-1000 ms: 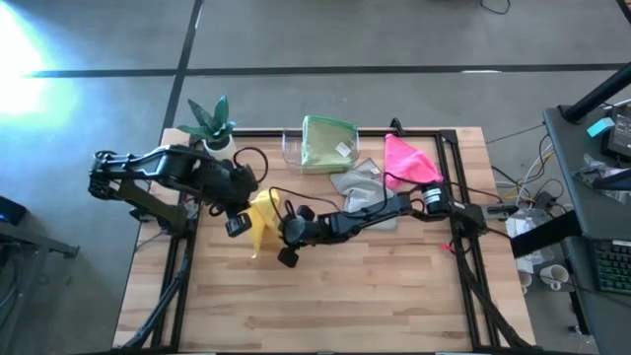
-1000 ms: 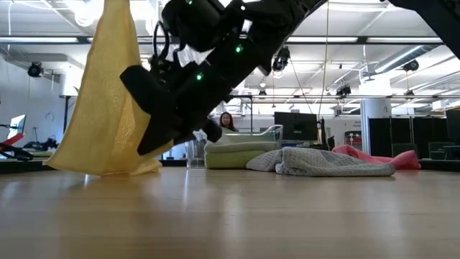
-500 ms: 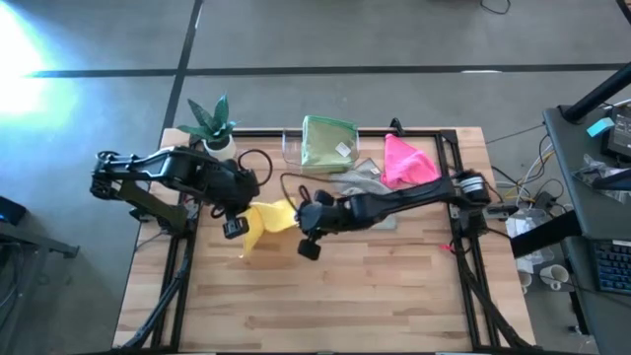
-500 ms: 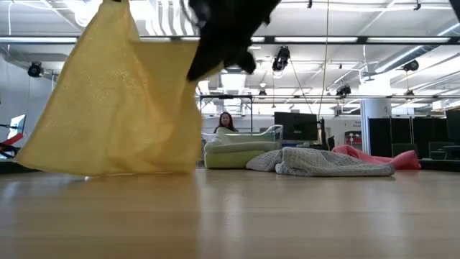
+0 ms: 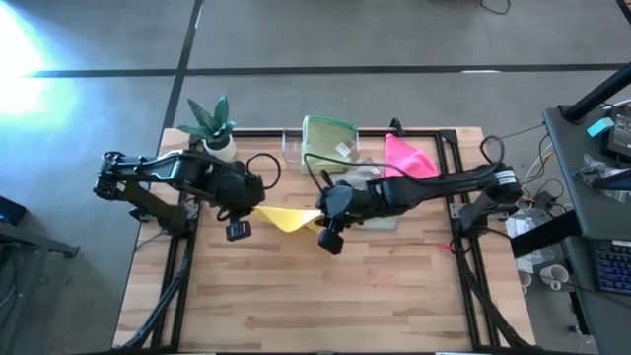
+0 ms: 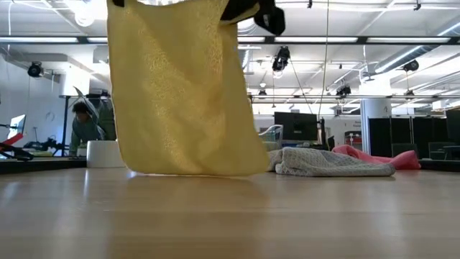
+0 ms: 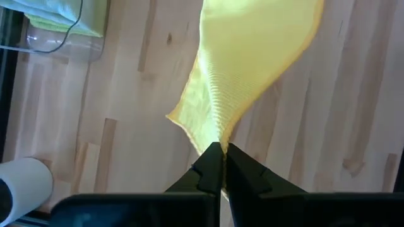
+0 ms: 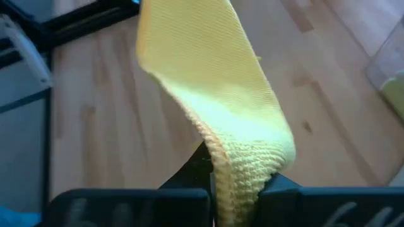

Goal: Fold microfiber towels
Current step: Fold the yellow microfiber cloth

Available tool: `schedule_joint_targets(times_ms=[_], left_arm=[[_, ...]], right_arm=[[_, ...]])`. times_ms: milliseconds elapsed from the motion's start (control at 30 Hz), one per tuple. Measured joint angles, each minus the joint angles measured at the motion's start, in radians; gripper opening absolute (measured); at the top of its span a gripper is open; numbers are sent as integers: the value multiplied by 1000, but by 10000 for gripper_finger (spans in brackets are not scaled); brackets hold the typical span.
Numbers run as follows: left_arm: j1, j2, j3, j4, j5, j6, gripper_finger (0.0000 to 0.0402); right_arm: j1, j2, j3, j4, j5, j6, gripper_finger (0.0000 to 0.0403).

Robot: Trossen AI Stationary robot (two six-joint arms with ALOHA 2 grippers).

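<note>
Two pincers hold one yellow towel [image 5: 287, 217] up in the air above the wooden counter [image 5: 325, 296]. The left pincer [image 5: 248, 208] is pressed together on one top corner of the towel. In the left wrist view its two dark fingers [image 7: 208, 170] squeeze the yellow edge between them. The right pincer [image 5: 322, 221] is pressed together on the other top corner. In the right wrist view the cloth bunches up thick where the right pincer [image 8: 218, 173] pinches it.

From above, the yellow towel looks like a thin strip stretched between the two pincers, near the middle of the counter. In the low view the yellow towel [image 6: 183, 86] hangs down like a flat sheet. Its bottom edge is right at the counter top; I cannot tell if it touches.

The grey towel [image 5: 357, 181] lies crumpled on the counter, behind the right arm. The pink towel [image 5: 404, 160] lies in a heap near the far right corner. Just beside the grey towel is a clear plastic tray [image 5: 292, 148] with a green towel [image 5: 325, 140] folded in it. In the low view the grey towel [image 6: 323, 162] and the pink towel [image 6: 366, 155] lie low on the counter, behind the yellow one.

A small plant in a white pot [image 5: 213, 126] stands at the far left corner of the counter.
</note>
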Motion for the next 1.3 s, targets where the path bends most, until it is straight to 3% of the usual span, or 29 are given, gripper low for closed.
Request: schedule_joint_targets(times_ms=[233, 467, 900, 1033, 1300], left_arm=[[-1, 4, 1, -1, 39, 3, 0], [-1, 3, 8, -11, 58, 51, 0], [-1, 2, 3, -45, 51, 108, 0], [0, 2, 4, -46, 9, 131, 0], [7, 2, 17, -45, -173, 187, 0]], right_arm=[[15, -50, 0, -59, -37, 23, 8], [20, -77, 0, -98, -181, 24, 8], [20, -107, 0, -116, -233, 59, 8], [18, -107, 0, -115, -217, 25, 8], [-22, -107, 0, -115, -113, -64, 8]])
